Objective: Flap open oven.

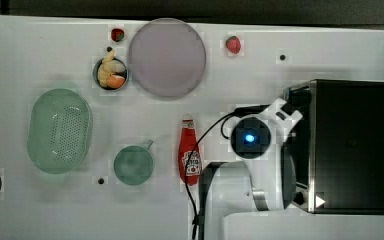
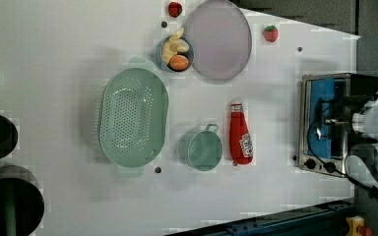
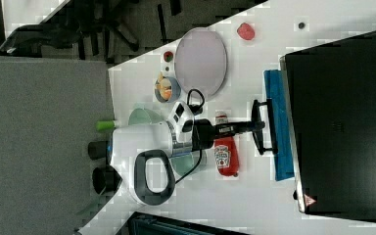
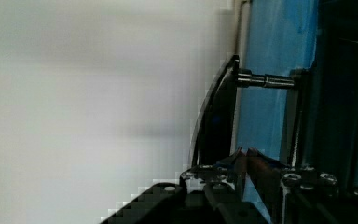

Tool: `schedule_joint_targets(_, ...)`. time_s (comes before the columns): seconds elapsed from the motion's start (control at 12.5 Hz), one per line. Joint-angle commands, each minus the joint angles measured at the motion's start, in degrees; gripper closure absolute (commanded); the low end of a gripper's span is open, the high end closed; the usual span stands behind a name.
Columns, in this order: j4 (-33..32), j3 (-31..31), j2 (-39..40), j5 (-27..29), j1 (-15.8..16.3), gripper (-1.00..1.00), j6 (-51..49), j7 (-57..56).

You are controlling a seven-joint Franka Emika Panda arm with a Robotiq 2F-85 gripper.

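Now claw (image 3: 258,126) nearly closed, clamped on oven (image 3: 342,122) door handle (image 3: 264,128).

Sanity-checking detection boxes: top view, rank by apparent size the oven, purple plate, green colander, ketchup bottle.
1. oven
2. purple plate and green colander: look about alike, so no ranking between them
3. ketchup bottle, clearly smallest

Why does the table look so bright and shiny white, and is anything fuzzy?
In the top view the white table is brightly lit and washed out, and a blue light glows on the arm's wrist. In the left view soft grey shadows sit beside the green colander. In the wrist view the oven handle looks soft and the tabletop blurs into plain grey.
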Motion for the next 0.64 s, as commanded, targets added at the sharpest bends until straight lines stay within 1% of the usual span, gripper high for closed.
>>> schedule_joint_targets(0.08,-0.85,3.26,5.19,-4.59,2.43,0.65,-0.04,15.32)
schedule_joint_targets(0.4,1.58,6.02,12.3,-15.43,5.03,0.65,-2.55,29.92)
schedule_joint_targets(0.48,2.54,6.54,14.13,-17.32,5.86,0.65,-3.82,33.23)
schedule_joint_targets(0.64,4.09,6.84,17.6,-18.22,7.28,0.65,-4.73,38.88)
